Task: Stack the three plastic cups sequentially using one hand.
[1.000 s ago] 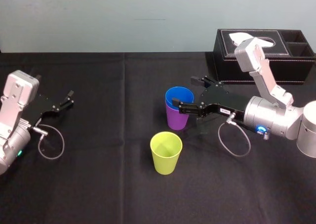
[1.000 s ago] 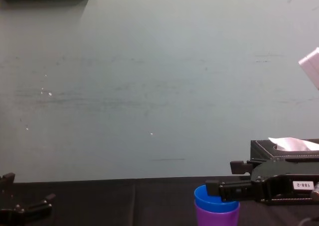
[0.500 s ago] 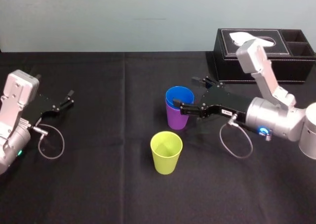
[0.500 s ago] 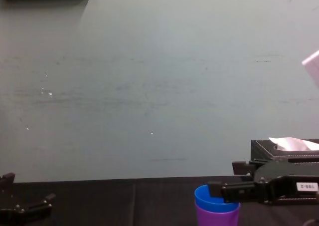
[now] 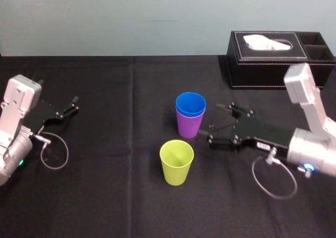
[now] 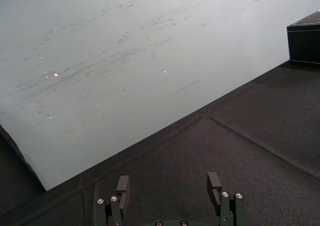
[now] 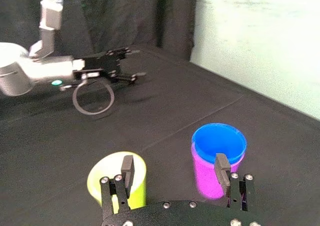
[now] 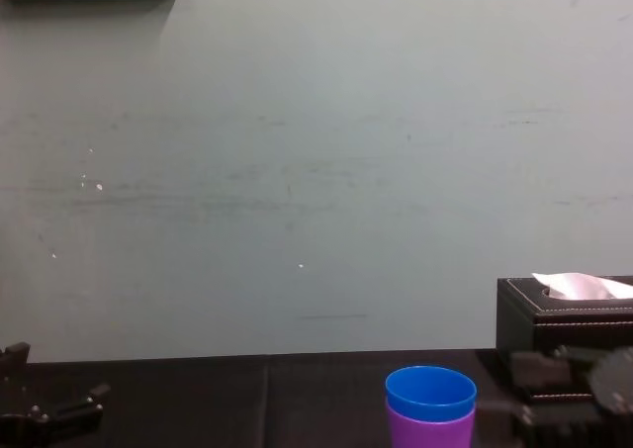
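We note the blue cup point(image 5: 190, 103) nested in the purple cup point(image 5: 188, 125) at the centre of the head view. The yellow-green cup point(image 5: 176, 162) stands alone just below them, apart, on the black bench point(image 5: 115, 196). The right tool point(image 5: 212, 121) sits just right of the nested pair, jaws wide, gripping nothing. The left tool point(image 5: 73, 105) is parked at far left, jaws also wide.

Risk, as we judge it: the cups look light, so a finger catching a rim on the way to the yellow-green one could tip it or knock the pair over. An off-centre pinch may let it slip.

Count: three cups, one of each colour; two tools; one black tissue box point(image 5: 273, 64), upper right.
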Available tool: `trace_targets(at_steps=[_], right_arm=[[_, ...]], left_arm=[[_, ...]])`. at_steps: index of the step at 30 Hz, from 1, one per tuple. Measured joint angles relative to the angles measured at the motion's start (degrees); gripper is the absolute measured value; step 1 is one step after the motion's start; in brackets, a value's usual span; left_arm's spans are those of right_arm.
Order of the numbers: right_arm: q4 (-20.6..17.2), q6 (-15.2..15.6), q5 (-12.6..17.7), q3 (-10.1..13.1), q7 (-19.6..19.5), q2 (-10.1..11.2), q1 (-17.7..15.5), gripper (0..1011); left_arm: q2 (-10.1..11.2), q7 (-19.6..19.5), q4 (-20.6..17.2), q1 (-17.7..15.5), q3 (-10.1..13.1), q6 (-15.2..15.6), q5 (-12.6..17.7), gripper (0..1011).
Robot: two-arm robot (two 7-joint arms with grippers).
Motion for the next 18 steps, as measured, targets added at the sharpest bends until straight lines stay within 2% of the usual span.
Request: trace_targets(at_steps=[7, 18], right_arm=[[-2.87, -1.71, 1.18, -0.15, 1.24, 3.31, -4.80, 1002], [-3.86, -2.80, 0.39, -1.54, 1.91, 4.75, -7.00, 1002]], left_arm=[[0.00, 0.00, 0.00, 0.00, 0.00, 0.00, 0.00, 1011], [0.00, 0.00, 0.00, 0.00, 0.00, 0.00, 0.00, 1011]])
